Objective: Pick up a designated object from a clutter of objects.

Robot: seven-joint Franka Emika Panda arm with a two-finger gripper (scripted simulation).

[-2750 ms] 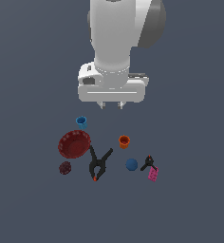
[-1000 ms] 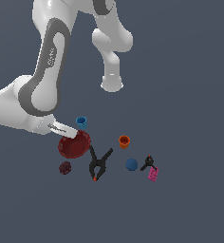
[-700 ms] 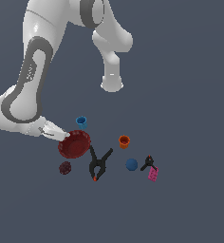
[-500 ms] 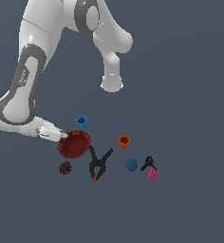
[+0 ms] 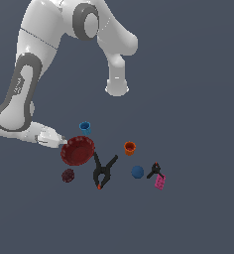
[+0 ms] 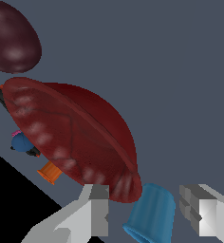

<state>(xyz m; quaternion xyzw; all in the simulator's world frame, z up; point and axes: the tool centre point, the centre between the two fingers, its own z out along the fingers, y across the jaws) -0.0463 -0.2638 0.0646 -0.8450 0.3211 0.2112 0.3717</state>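
1. Arm: one Franka, folded low on the exterior view's left, wrist near the desk [image 5: 198, 99], hand [image 5: 61, 142] coming in sideways at the clutter.
2. Step in hand, as I read it: approach and align for a rim grasp. Nothing held yet.
3. Target: one dark red bowl [image 5: 78, 150], largest item. It sits at the exterior view's left of the pile, upright, opening facing up.
4. Hand state: jaws spread wide. In the wrist view the two fingers [image 6: 97, 209] sit apart, with the bowl's edge just inside one finger. The blue cup [image 6: 150, 216] shows in the gap, but the exterior view puts it beyond the bowl, near it, not between the fingers.
5. Next move calls for: slide the fingers so one goes either side of the bowl rim, close, then lift. Risk: knocking the bowl over.
6. Counts, largest first:
   - bowl: 1
   - large black clamp [image 5: 103, 171]: 1
   - small black clamp [image 5: 153, 170]: 1
   - blue ball [image 5: 137, 171]: 1
   - dark red bumpy ball [image 5: 68, 175]: 1
   - orange cup [image 5: 130, 147]: 1
   - blue cup: 1
   - pink block [image 5: 159, 181]: 1
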